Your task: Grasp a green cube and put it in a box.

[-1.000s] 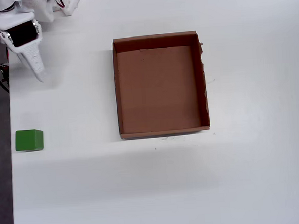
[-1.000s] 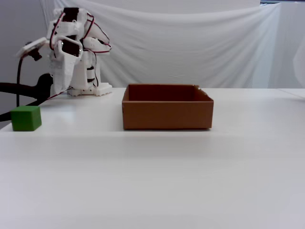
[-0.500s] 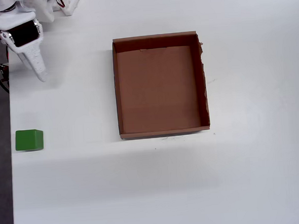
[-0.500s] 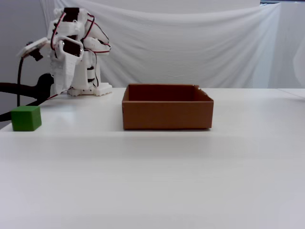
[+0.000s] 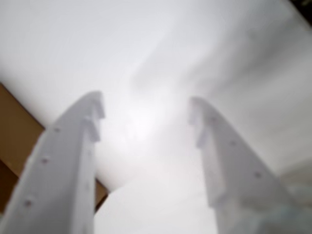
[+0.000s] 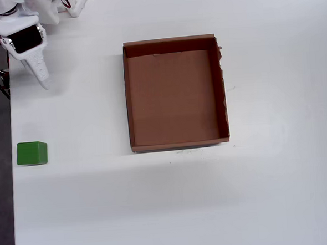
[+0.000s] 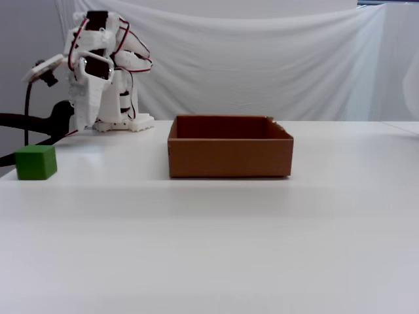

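The green cube sits on the white table near its left edge in the overhead view, and at the far left in the fixed view. The brown cardboard box lies empty at the table's middle, and it also shows in the fixed view. My gripper hangs at the top left, apart from the cube and above it in the overhead view, and well left of the box. In the wrist view my gripper is open and empty. The cube is out of the wrist view.
The arm's white base stands at the back left. A white cloth hangs behind the table. The table's left edge runs right beside the cube. A blurred brown patch shows at the wrist view's left.
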{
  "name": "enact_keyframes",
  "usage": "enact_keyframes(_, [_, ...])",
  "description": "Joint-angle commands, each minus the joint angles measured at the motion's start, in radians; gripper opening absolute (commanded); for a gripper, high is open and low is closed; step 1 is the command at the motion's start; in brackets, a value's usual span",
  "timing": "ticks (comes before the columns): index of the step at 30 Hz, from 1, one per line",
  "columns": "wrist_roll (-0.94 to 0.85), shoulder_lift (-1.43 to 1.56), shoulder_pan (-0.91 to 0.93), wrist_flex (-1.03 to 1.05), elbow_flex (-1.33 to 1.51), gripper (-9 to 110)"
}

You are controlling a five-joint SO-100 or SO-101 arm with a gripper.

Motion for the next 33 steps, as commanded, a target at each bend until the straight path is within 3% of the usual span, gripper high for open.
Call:
enact_keyframes(1, [-0.011, -0.049, 0.006, -0.044, -0.041, 22])
enact_keyframes(12, [-0.026, -0.426, 0.034, -0.133, -0.287, 25])
enact_keyframes(19, [-0.238, -0.640, 0.041, -0.166, -0.394, 27])
enact_keyframes(33, [-0.365, -1.184, 0.029, -0.311, -0.813, 29])
